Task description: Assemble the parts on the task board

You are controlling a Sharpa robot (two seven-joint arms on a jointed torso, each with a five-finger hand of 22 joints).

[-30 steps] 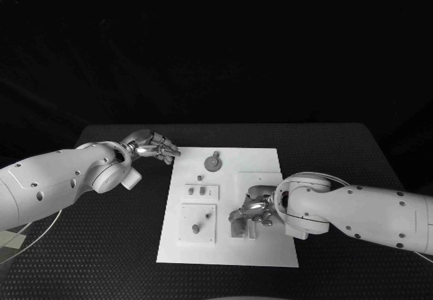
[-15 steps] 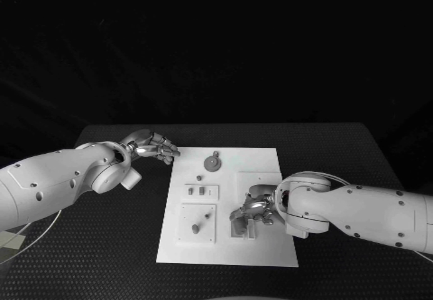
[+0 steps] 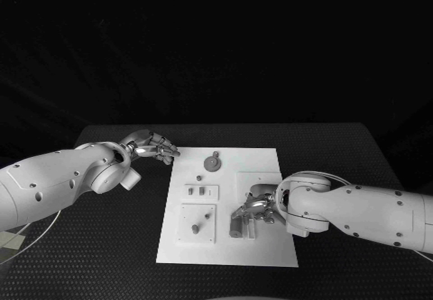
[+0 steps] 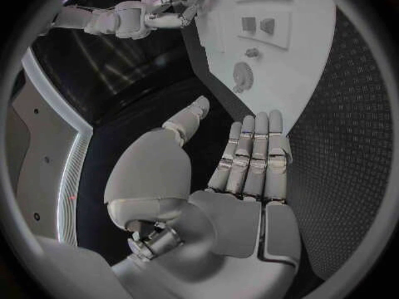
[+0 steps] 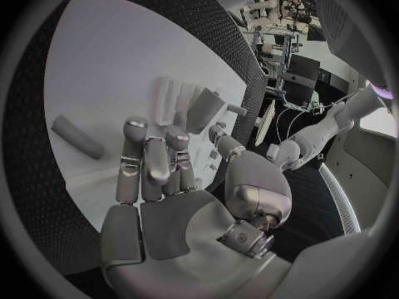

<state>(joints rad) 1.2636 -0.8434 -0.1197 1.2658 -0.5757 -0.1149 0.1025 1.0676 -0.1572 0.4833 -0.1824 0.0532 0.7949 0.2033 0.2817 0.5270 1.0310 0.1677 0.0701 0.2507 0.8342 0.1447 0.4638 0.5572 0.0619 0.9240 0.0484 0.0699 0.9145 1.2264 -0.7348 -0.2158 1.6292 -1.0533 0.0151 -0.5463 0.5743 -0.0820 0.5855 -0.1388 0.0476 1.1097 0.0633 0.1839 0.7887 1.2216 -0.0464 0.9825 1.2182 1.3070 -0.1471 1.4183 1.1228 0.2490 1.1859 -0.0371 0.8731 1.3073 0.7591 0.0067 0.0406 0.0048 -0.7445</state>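
The white task board (image 3: 271,162) lies mid-table. My right hand (image 3: 258,209) hovers low over its right half, fingers partly curled, nothing in the palm (image 5: 170,212). Its thumb tip is close to an upright grey part (image 5: 203,109); I cannot tell if they touch. A grey cylinder (image 3: 236,226) lies loose on the board beside the fingers, also seen as the cylinder (image 5: 79,136). My left hand (image 3: 153,147) is open with straight fingers, off the board's far left corner above the black mat. A round part (image 3: 214,164) sits near the far edge.
Two small pieces (image 3: 201,189) stand in a square plate left of centre. A second plate (image 3: 198,223) farther from me holds two more. The left wrist view shows the board (image 4: 308,60) with the round part (image 4: 243,73). Black mat (image 3: 108,219) surrounds the board.
The right hand's fingers have shifted slightly, and the grey cylinder now lies in plain sight on the board beside them. The left hand has stayed put.
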